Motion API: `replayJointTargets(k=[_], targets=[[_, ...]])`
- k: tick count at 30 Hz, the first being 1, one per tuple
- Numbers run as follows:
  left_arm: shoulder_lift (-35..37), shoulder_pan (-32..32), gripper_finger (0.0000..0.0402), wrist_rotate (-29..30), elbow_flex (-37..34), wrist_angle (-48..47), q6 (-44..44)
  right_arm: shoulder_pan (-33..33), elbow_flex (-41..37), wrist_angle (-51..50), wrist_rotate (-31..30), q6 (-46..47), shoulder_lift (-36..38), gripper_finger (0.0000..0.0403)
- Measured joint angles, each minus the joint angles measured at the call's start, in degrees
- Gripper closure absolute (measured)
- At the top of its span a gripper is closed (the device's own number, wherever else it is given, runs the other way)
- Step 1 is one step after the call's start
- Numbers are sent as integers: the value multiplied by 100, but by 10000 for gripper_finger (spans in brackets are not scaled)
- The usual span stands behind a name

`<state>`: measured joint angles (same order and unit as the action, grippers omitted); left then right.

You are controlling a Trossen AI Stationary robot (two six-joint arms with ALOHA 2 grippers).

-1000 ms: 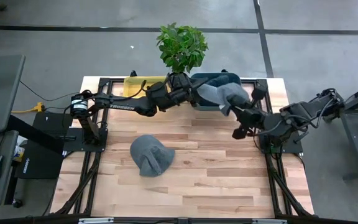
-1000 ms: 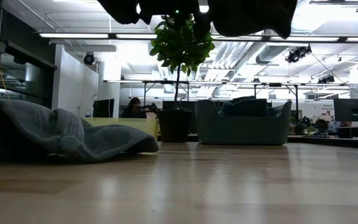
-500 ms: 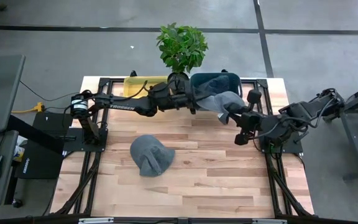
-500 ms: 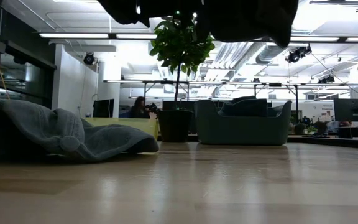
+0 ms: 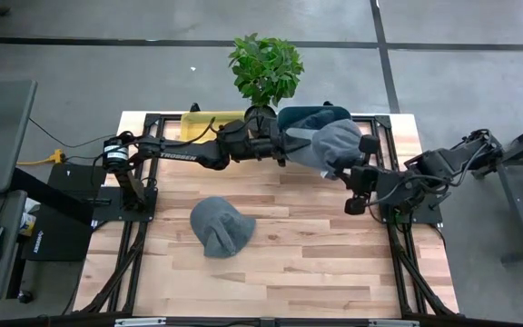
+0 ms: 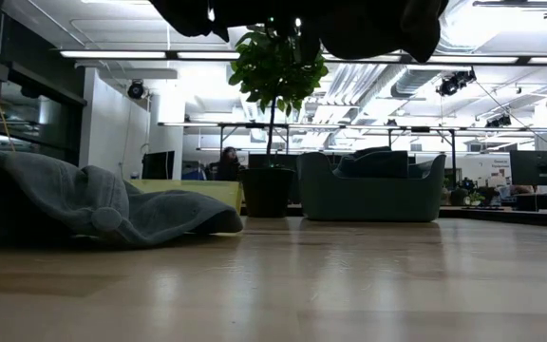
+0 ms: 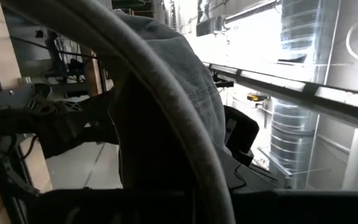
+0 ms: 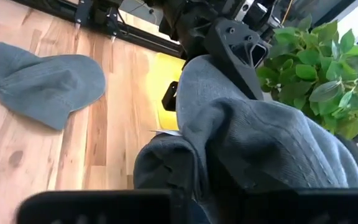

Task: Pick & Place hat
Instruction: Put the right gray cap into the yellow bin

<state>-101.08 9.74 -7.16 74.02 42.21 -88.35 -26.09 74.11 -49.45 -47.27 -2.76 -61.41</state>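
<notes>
Broadly, wooden worktop (image 5: 316, 263) bare across front half except for one grey hat; black frame rails along side edges. Landmark: potted plant (image 5: 264, 68) at back edge. Teal bin (image 5: 302, 115) just right of plant, yellow tray (image 5: 198, 122) just left. One grey hat (image 5: 219, 225) flat on worktop, well in front of plant, free room all round. Second grey hat (image 5: 334, 145) held aloft right of plant, in front of bin. Left pincer (image 5: 296, 143) clamped on second hat's edge. Right pincer (image 5: 348, 165) beside it; grip cannot tell. "TROSSEN" readable on left arm (image 5: 175, 155).
</notes>
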Motion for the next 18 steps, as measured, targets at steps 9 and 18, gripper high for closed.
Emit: replayJointTargets(k=[9, 18], targets=[[0, 0, 396, 22, 0, -43, 485, 11, 0, -91, 595, 620, 7, 300], [-2, 66, 397, -65, -2, 8, 884, 9, 9, -41, 1339, 1183, 235, 244]])
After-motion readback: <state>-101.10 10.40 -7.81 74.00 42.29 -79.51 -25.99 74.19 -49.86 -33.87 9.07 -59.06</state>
